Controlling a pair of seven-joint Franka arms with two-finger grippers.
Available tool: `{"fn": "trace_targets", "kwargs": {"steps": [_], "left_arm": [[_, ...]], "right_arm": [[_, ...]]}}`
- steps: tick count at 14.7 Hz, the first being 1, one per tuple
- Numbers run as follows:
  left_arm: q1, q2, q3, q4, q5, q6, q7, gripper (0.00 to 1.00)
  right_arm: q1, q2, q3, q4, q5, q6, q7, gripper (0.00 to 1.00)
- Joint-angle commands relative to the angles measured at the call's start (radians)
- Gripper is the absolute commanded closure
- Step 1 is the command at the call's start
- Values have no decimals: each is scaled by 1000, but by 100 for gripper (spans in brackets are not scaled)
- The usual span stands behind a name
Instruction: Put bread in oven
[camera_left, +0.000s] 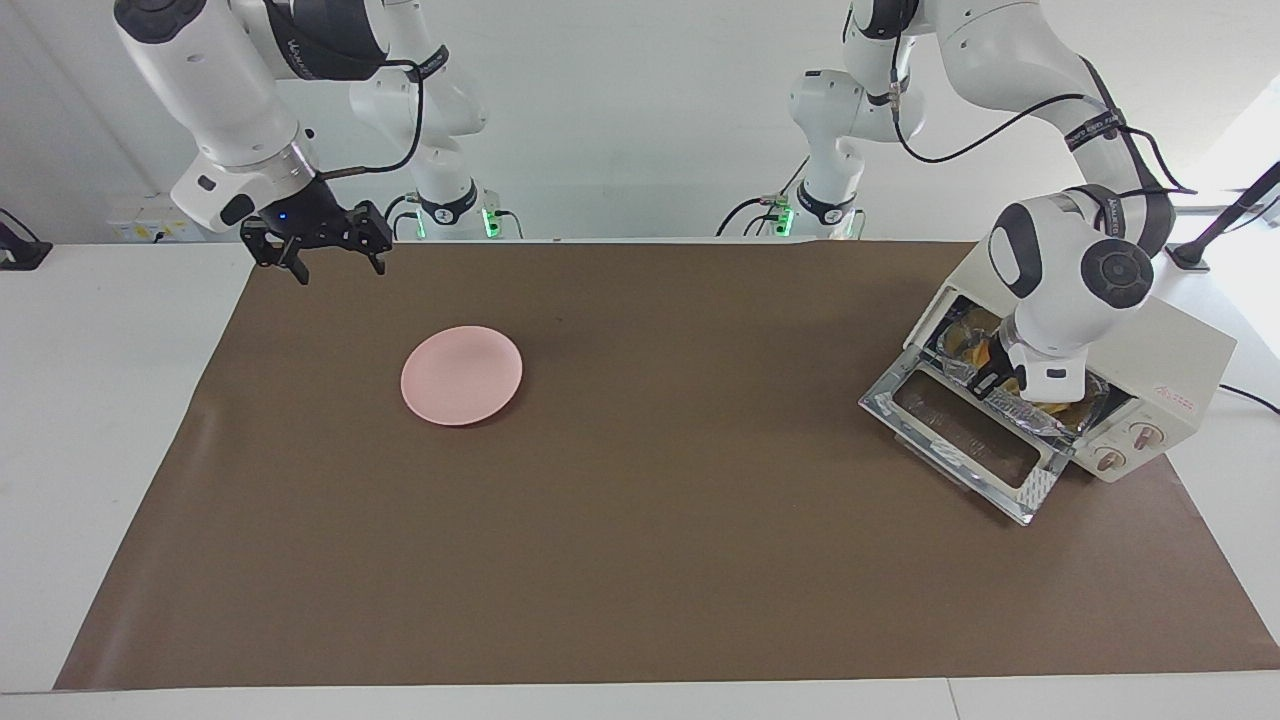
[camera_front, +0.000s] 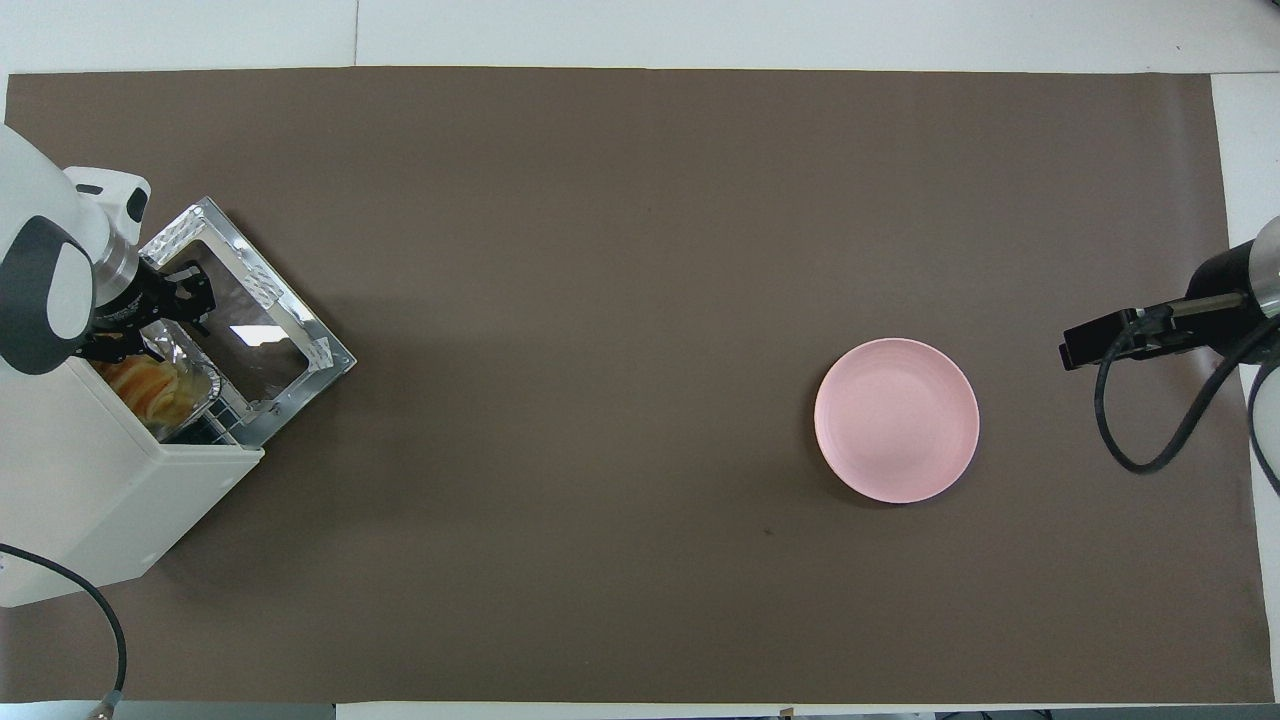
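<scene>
My left gripper (camera_front: 170, 318) stands parted over the bread (camera_front: 148, 385) inside the oven (camera_front: 100, 500); my right gripper (camera_left: 322, 250) waits open above the table's edge.

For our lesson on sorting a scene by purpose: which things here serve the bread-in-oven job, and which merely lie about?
Belonging to the job:
- golden-yellow ridged bread, inside the oven in the crinkled silver foil tray
- cream-white boxy toaster oven, glass door dropped open
- left gripper, at the oven mouth

Just lying about:
- round pink plate, bare
- brown table mat
- right gripper, waiting, open
</scene>
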Motion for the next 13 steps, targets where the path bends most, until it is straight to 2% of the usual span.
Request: {"fn": "trace_targets", "kwargs": {"steps": [1, 4, 8, 13], "left_arm": [[-14, -15, 5, 25, 21, 11, 12, 0], [-46, -15, 2, 85, 18, -6, 12, 0], [-75, -32, 1, 198, 12, -151, 88, 0], [-74, -177, -4, 206, -17, -320, 332, 0]], "right_arm": [[-19, -14, 10, -11, -7, -4, -23, 0], [-17, -13, 10, -11, -7, -4, -23, 0], [-19, -14, 11, -11, -7, -4, -23, 0], [-19, -14, 11, -11, -7, -4, -23, 0]]}}
